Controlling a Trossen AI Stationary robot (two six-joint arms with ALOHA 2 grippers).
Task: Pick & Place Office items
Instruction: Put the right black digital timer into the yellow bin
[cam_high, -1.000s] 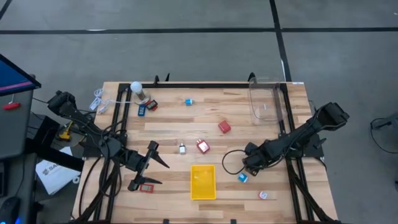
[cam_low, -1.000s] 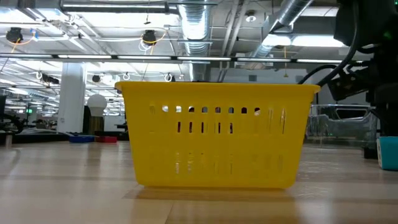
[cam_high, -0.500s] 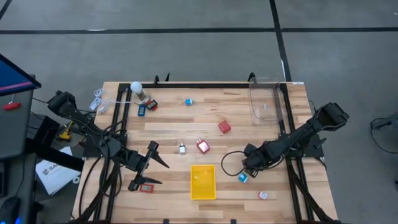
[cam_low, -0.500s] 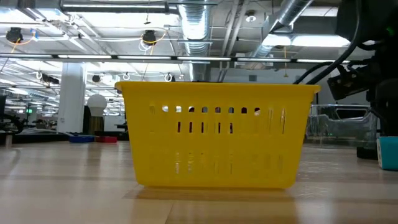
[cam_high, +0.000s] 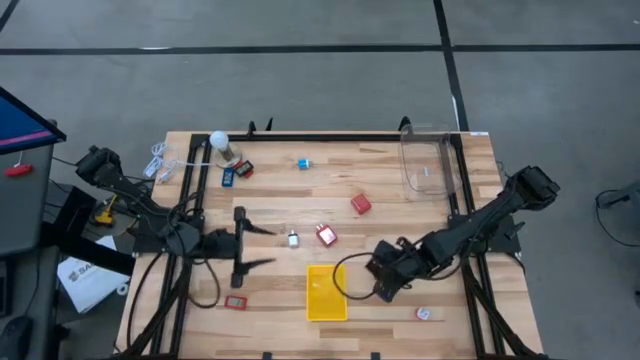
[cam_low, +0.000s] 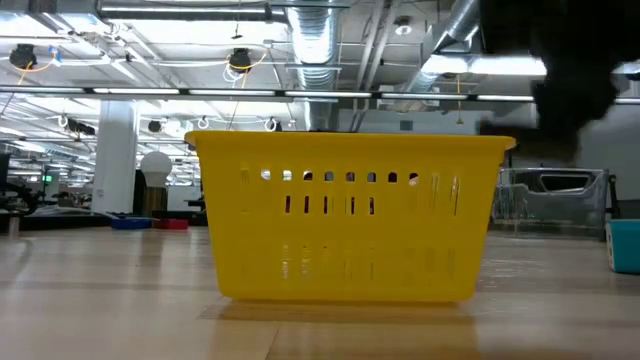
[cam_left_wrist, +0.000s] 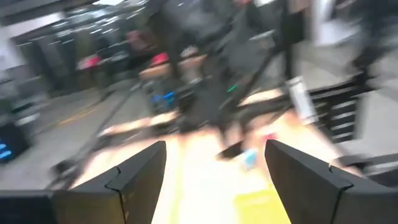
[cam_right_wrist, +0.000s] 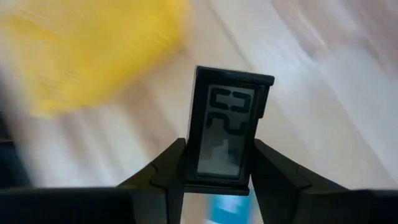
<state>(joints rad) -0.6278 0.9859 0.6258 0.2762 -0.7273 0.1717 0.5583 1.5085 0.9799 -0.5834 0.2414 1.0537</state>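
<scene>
Digital display held beside slatted yellow plastic tray (cam_high: 326, 292).
Right gripper (cam_right_wrist: 219, 163) pinches flat rectangular black-framed digital display above pale wood table (cam_high: 400, 210); left gripper (cam_high: 250, 245) stands open, empty.

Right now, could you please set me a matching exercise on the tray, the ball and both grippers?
Things:
1. yellow tray
2. white ball
3. right gripper
4. left gripper

States or places:
a. open, left of the tray
b. near the table's top-left corner in the high view
c. shut on a black-framed piece
d. near the middle of the table's bottom edge in the high view

Pairs: 1-d, 2-b, 3-c, 4-a
</scene>
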